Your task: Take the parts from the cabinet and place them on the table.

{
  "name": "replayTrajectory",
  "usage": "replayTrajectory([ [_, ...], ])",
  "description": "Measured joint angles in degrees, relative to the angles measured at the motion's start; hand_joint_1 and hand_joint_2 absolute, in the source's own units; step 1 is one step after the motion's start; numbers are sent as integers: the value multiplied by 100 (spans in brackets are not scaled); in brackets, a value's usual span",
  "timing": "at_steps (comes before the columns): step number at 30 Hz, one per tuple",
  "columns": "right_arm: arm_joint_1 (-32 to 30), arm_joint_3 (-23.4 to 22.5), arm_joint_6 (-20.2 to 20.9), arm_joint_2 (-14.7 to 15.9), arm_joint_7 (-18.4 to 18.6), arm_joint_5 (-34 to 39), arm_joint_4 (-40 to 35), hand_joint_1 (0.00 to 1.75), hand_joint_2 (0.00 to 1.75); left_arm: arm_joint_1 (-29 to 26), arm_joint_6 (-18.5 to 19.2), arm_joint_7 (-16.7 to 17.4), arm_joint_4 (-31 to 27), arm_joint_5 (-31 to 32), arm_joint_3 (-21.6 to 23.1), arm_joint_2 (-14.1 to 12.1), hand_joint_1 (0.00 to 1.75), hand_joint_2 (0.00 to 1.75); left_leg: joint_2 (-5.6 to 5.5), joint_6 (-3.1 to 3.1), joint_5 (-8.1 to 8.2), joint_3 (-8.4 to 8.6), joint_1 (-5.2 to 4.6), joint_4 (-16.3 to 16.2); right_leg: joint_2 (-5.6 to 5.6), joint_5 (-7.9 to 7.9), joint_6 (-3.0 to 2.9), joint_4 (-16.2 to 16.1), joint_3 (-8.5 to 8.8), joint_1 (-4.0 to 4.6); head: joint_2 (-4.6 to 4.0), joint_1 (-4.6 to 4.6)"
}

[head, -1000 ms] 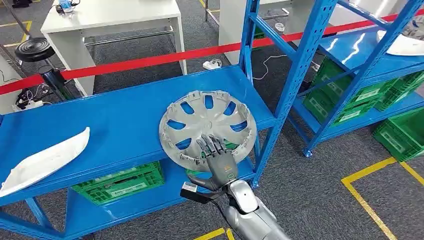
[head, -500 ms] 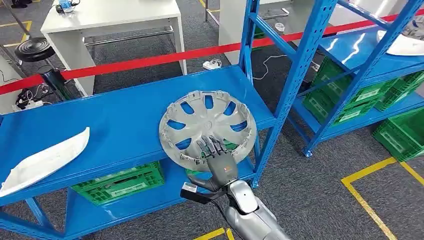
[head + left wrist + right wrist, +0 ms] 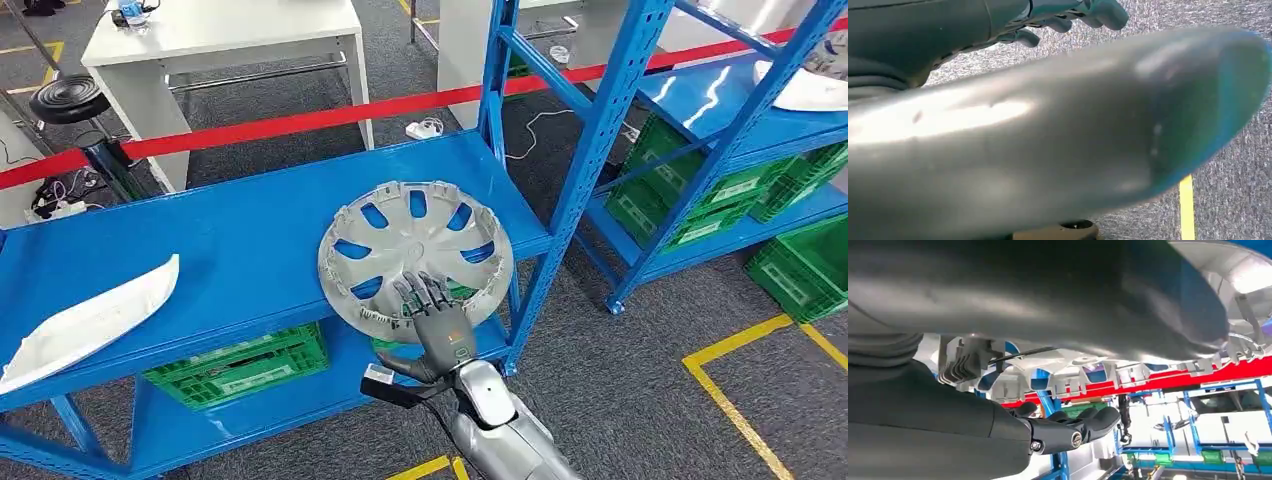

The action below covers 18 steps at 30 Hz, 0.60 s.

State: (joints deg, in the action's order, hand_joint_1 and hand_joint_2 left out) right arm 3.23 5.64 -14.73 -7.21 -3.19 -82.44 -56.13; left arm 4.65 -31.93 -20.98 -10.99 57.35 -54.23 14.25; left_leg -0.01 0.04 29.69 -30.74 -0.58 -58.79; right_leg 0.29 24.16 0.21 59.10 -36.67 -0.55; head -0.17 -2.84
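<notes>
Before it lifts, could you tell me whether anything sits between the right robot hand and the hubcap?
Nothing visible does. The right robot hand already lies on the hubcap at its near rim, which overhangs the shelf edge. A blue post stands to the hubcap's right.

The right hand point(image 3: 437, 322) hides part of the hubcap's point(image 3: 415, 250) near rim.
</notes>
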Motion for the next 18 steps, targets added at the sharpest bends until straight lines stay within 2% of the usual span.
replayTrajectory([
  [18, 50, 0, -2, 0, -63, -35, 66, 0, 175, 0, -2, 20, 0, 2, 0, 0, 0, 0, 0, 0, 0, -1, 0, 0, 0, 0, 0, 0, 0, 0, 2, 0],
])
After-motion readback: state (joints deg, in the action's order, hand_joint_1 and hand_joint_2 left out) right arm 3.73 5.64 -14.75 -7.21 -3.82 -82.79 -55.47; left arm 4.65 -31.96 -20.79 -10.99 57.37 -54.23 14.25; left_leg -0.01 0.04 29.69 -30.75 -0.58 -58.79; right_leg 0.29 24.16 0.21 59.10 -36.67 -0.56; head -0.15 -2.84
